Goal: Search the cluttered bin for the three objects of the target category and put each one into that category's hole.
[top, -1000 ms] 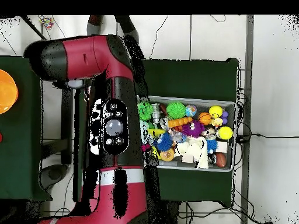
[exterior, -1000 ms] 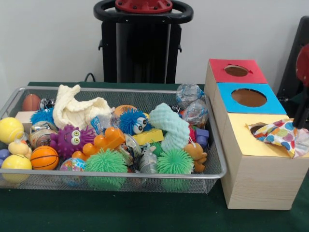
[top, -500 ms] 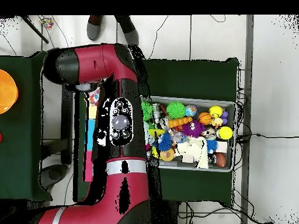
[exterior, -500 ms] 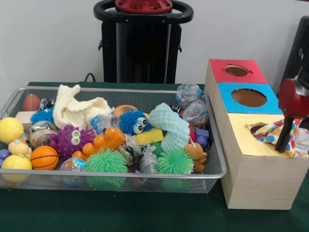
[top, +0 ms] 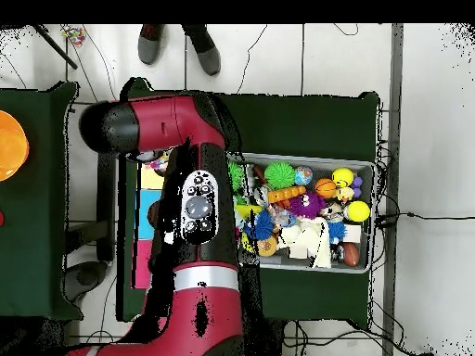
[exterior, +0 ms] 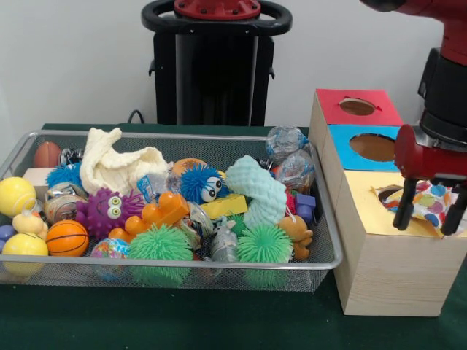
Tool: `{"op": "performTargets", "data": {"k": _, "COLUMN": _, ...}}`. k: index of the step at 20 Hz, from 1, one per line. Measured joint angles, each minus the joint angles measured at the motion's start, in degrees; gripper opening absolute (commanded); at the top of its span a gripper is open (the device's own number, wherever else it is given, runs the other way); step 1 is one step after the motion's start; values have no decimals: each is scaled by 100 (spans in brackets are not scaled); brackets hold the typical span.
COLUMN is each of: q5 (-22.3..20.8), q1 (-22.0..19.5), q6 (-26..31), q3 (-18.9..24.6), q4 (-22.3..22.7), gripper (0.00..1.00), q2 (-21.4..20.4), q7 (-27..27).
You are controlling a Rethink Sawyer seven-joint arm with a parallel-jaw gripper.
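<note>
A polka-dot cloth [exterior: 430, 203] lies crumpled on the yellow top [exterior: 365, 208] of the wooden sorting box, over its hole. My gripper [exterior: 429, 215] hangs right over it, open, one black finger on each side of the cloth. The blue hole [exterior: 375, 147] and red hole [exterior: 357, 106] behind are uncovered. In the wire bin [exterior: 182, 266] a white knitted cloth [exterior: 117, 166] lies at the back left and a mint fuzzy cloth [exterior: 255, 188] near the middle. In the overhead view the red arm [top: 190, 204] hides the gripper and most of the box.
The bin [top: 371, 169] also holds spiky balls, a small basketball [exterior: 66, 238], yellow balls, an orange toy [exterior: 157, 213] and clear wrapped balls [exterior: 286, 142]. A person's shoes [top: 176, 44] show at the overhead view's top edge.
My arm has swung in from the right over the yellow section. Both gripper fingers now show astride the cloth. The cloth and the bin's contents lie as before.
</note>
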Motion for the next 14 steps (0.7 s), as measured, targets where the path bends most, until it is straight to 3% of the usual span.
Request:
{"op": "performTargets", "data": {"k": 6, "q5": -62, "q1": 42, "q6": -388, "q3": -24, "q4": 951, "gripper": 100, "q2": -596, "q7": 0}}
{"op": "performTargets", "data": {"k": 14, "q5": -175, "q1": 263, "q6": -396, "q3": -131, "q4": 1593, "gripper": 100, "q2": -1180, "q7": 0}}
